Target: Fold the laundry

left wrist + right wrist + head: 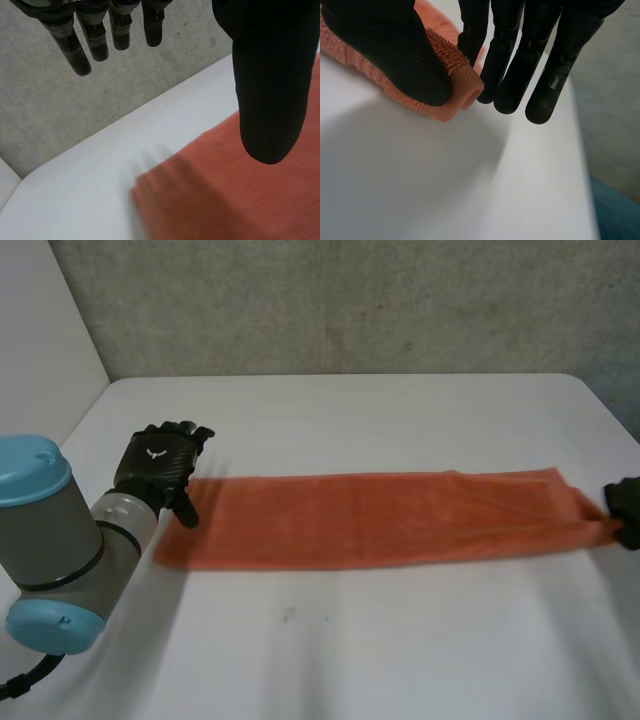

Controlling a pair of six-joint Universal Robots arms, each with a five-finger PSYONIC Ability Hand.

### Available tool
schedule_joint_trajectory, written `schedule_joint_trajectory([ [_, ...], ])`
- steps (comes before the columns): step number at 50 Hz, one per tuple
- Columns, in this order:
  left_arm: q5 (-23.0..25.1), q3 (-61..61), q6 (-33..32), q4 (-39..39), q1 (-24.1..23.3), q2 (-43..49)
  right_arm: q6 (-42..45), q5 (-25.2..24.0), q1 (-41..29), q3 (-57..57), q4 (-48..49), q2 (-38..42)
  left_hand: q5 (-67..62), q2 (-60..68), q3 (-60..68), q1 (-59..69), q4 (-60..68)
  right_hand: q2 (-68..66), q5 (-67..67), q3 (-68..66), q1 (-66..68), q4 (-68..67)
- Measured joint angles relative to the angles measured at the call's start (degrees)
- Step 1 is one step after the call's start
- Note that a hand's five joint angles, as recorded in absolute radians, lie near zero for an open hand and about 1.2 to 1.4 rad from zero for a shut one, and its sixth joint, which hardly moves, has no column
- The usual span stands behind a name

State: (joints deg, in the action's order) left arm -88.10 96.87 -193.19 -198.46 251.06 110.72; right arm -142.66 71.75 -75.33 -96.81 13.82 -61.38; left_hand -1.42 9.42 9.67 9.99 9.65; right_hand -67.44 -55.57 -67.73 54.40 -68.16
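**Left of frame, head view.** The grey left arm (55, 540) with light-blue caps is seen at lower left. The left robot hand (160, 465) is placed at middle left, at the left end of the orange towel (380, 520). Its thumb is pointed down toward the towel's upper-left corner. In the left wrist view the fingers (75, 47) are seen straight and spread wide of the thumb, and nothing is held between them. The towel end is seen below the thumb, lying on the desk. Contact between the thumb and the fabric cannot be determined.

**Centre of frame, head view.** The towel is laid flat on the white desk (350, 650) as a long, narrow strip. It runs from middle left to the right edge of the frame. A slanting crease line is noted near its right end. A grey wall (350, 300) is seen behind the desk, across the top of the frame.

**Right edge of frame, head view.** The right robot hand (625, 505) is placed at the towel's right end. In the right wrist view this end is seen pinched. The thumb is pressed on top of the fabric and the straight fingers (520, 65) are set on the far side, the nearest one against the cloth. The doubled hem is seen between the thumb tip and the fingertips. Whether this end is lifted off the desk cannot be determined.
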Motion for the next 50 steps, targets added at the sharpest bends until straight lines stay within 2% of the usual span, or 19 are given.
schedule_joint_trajectory([
  [3,0.0,0.0,0.0,0.0,0.0,0.0,0.0,0.5,0.3,0.3,0.2,0.0,0.0,0.0,0.0,0.0,0.0,0.0,0.0,0.0,0.0,0.0],
  [5,-0.1,0.1,0.0,0.0,0.2,-0.2,1.1,6.5,2.8,3.8,1.4,0.1,0.0,0.0,0.0,0.0,0.0,0.0,0.0,0.0,0.0,0.0],
  [8,-0.1,0.1,0.1,0.0,0.2,-0.4,1.7,8.5,3.6,5.1,1.4,0.0,0.0,0.0,0.0,0.0,0.0,0.0,-0.1,0.0,0.1,0.0],
  [9,-0.1,0.1,0.1,0.0,0.2,-0.6,2.8,11.3,4.3,6.9,1.1,-0.2,0.0,0.0,0.0,0.0,0.0,0.0,-0.1,0.0,0.1,0.0],
  [15,-0.2,0.2,0.1,0.0,0.3,-1.0,3.4,13.9,1.9,9.2,0.0,-2.0,0.0,0.0,0.0,0.0,0.0,0.0,-0.5,-0.1,0.4,0.0],
  [18,-0.2,0.2,0.1,0.0,0.3,-1.0,1.9,14.1,-2.6,10.0,-0.3,-4.1,0.0,0.0,0.0,0.0,0.0,0.0,-0.5,-0.1,0.4,0.0],
  [22,-0.4,0.1,0.2,0.0,0.3,-1.1,-3.3,13.3,-15.8,11.3,0.2,-7.6,0.0,0.0,0.0,0.0,0.0,0.0,-0.8,-0.1,0.6,0.0],
  [26,-0.5,0.2,0.2,0.1,0.5,-1.4,-5.7,11.6,-24.9,12.1,1.4,-8.2,0.0,0.0,0.0,0.0,0.0,0.0,-0.8,-0.2,0.7,-0.1],
  [27,-0.5,0.2,0.2,0.1,0.5,-1.4,-5.7,11.6,-24.9,12.1,1.4,-8.2,0.0,0.0,0.0,0.0,0.0,0.0,-0.8,-0.2,0.7,-0.1],
  [28,-0.5,0.3,0.2,0.1,0.7,-1.8,-6.8,8.6,-34.4,12.8,3.7,-7.2,0.0,0.0,0.0,0.0,0.0,0.0,-0.9,-0.2,0.8,-0.1],
  [30,-0.5,0.4,0.3,0.1,0.8,-1.9,-6.9,7.7,-36.6,12.9,4.3,-6.7,0.0,0.0,0.0,0.0,0.0,0.0,-0.9,-0.2,0.8,-0.1],
  [32,-0.5,0.7,0.3,0.0,1.1,-2.4,-7.2,4.0,-44.8,13.6,6.6,-3.7,0.0,0.0,0.0,0.0,0.0,0.0,-0.9,-0.2,0.8,-0.1],
  [35,-0.5,0.9,0.3,0.0,1.3,-2.8,-7.1,0.7,-52.3,14.7,8.4,0.7,0.0,0.0,0.0,0.0,0.0,0.0,-0.9,-0.2,0.8,-0.2],
  [40,-0.5,1.0,0.4,0.0,1.4,-2.9,-6.8,-1.7,-59.4,16.7,9.2,7.9,0.0,0.0,0.0,0.0,0.0,0.0,-0.9,-0.3,0.8,-0.2],
  [44,-0.5,1.1,0.4,0.0,1.4,-2.9,-6.2,-1.5,-61.8,18.3,8.9,12.1,0.0,0.0,0.0,0.0,0.0,0.8,-0.1,0.6,-0.1,0.8],
  [46,-0.4,1.2,0.4,0.0,1.2,-2.9,-5.3,-0.6,-62.4,19.4,8.1,14.1,0.0,0.0,0.0,0.0,0.0,5.5,3.3,4.5,-3.0,4.7],
  [48,-0.3,1.2,0.5,0.0,0.9,-3.0,-4.3,1.1,-62.5,20.3,6.7,14.7,0.0,0.0,0.0,0.0,0.0,38.8,34.6,36.9,-33.0,37.1],
  [49,-0.3,1.2,0.6,0.0,0.7,-3.1,-4.1,1.8,-62.4,20.4,6.2,14.5,0.0,0.0,0.0,0.0,0.0,38.8,34.6,36.9,-33.0,37.1],
  [50,-0.3,1.2,0.7,0.0,0.6,-3.1,-3.9,2.2,-62.4,20.5,5.8,14.3,0.0,0.0,0.0,0.0,0.0,49.8,46.2,48.9,-40.1,49.2],
])
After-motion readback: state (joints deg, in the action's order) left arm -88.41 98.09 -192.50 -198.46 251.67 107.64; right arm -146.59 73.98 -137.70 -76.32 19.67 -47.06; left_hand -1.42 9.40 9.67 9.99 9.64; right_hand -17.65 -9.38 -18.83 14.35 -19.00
